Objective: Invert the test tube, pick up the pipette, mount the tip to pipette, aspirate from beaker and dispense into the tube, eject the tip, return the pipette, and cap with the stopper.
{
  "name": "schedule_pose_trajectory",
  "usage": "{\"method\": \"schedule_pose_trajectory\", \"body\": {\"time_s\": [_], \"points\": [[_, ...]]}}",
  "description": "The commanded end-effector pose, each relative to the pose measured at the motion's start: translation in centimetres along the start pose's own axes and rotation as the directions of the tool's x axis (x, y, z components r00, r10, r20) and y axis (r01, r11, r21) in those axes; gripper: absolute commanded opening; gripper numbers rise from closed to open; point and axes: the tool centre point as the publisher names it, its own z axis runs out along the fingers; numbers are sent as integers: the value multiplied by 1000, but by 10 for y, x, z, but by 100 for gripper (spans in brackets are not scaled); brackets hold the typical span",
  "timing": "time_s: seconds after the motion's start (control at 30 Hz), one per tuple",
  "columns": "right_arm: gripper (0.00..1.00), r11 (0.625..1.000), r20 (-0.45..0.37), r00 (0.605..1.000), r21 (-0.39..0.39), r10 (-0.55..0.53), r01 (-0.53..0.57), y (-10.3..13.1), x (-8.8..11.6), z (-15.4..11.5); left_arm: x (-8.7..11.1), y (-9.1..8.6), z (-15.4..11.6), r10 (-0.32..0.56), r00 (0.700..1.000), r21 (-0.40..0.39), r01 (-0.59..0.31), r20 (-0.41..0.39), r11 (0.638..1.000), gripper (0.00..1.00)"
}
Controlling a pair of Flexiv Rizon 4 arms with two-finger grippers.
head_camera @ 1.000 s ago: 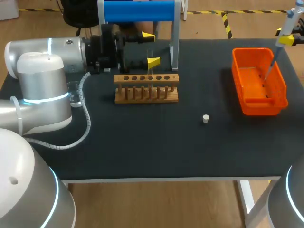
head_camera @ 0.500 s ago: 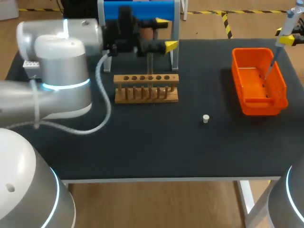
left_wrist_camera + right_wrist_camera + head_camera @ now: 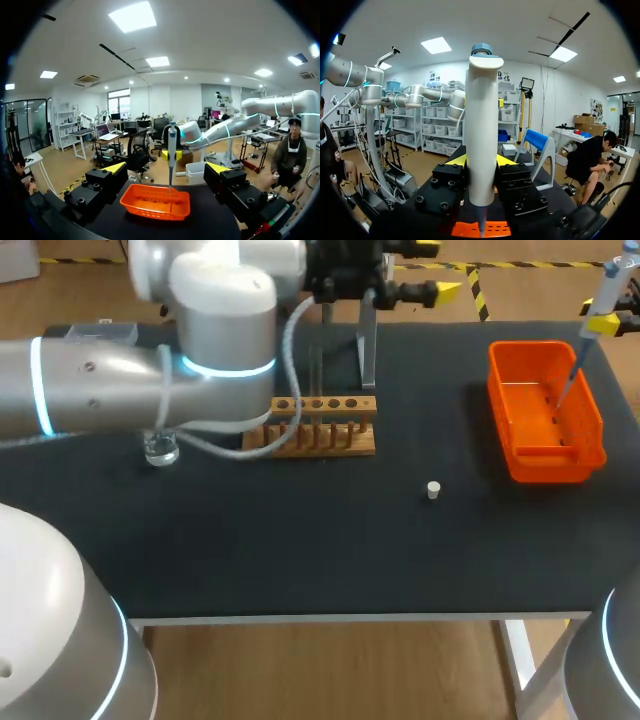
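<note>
Site type: robotics lab, rigged for wet-chem bench work.

Evidence:
- Black tabletop (image 3: 300, 550) flanked by two silver robot arms, the left arm (image 3: 100, 385) and right arm (image 3: 612, 670), w/ lit blue rings at the joints.
- Labware on tabletop: wooden test-tube rack (image 3: 340, 404), glass beaker (image 3: 160, 450), small white stopper (image 3: 433, 490), orange plastic bin (image 3: 597, 430).
- Pipette (image 3: 481, 125) gripped upright in right hand (image 3: 480, 161), above the bin.

One wooden rack (image 3: 310, 426), one orange bin (image 3: 545, 465), one white stopper (image 3: 433, 490), one glass beaker (image 3: 160, 450), one pipette (image 3: 598, 322).
</note>
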Motion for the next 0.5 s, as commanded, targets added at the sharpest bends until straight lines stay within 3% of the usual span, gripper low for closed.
{"method": "schedule_pose_trajectory", "body": {"time_s": [0.03,0.07,0.1,0.13,0.5], "points": [[0,1000,-2,1000,2,0,0,1,0,-1,-8,-3,43,-2,1000,-40,2,-10,999,100],[0,1000,-2,1000,2,0,0,1,0,-1,-8,-3,43,-2,1000,-40,2,-10,999,100],[0,1000,-2,1000,2,0,0,1,0,-1,-8,-3,43,-2,1000,-40,2,-10,999,66],[0,1000,-2,1000,2,0,0,1,0,-1,-8,-3,43,-2,1000,-40,2,-10,999,0],[0,1000,-2,1000,2,0,0,1,0,-1,-8,-3,43,-2,1000,-40,2,-10,999,0]]}}
